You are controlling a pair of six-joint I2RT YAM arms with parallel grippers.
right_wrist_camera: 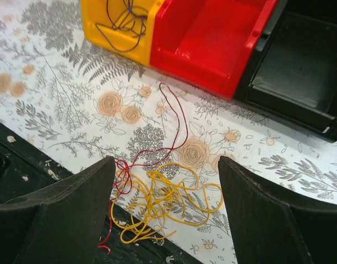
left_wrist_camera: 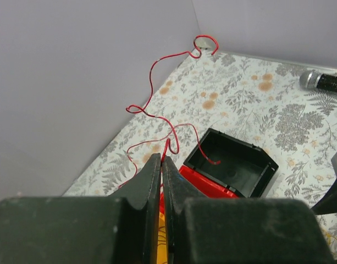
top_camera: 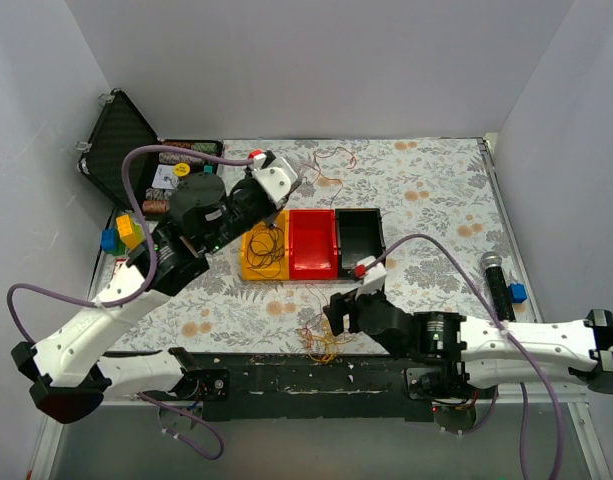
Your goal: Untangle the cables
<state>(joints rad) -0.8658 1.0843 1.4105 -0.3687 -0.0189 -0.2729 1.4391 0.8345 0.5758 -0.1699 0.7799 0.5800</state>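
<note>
A tangle of yellow cables [right_wrist_camera: 168, 201] lies at the table's front edge, with red cables [right_wrist_camera: 176, 124] looping off its left side; it also shows in the top view [top_camera: 321, 342]. My right gripper [right_wrist_camera: 167, 168] is open and hovers well above the table, behind the tangle. My left gripper [left_wrist_camera: 161, 159] is shut on a long red cable [left_wrist_camera: 149, 82], which it holds above the bins; the cable trails towards the back wall [top_camera: 338, 153]. Dark purple cables [right_wrist_camera: 124, 19] lie in the yellow bin [top_camera: 248, 262].
A yellow, a red [top_camera: 313, 243] and a black bin [top_camera: 359, 235] stand side by side mid-table. An open black case [top_camera: 121, 145] and toy blocks [top_camera: 121, 235] are at the back left. A microphone [top_camera: 496, 280] lies at the right. A black strip [top_camera: 286, 375] runs along the front edge.
</note>
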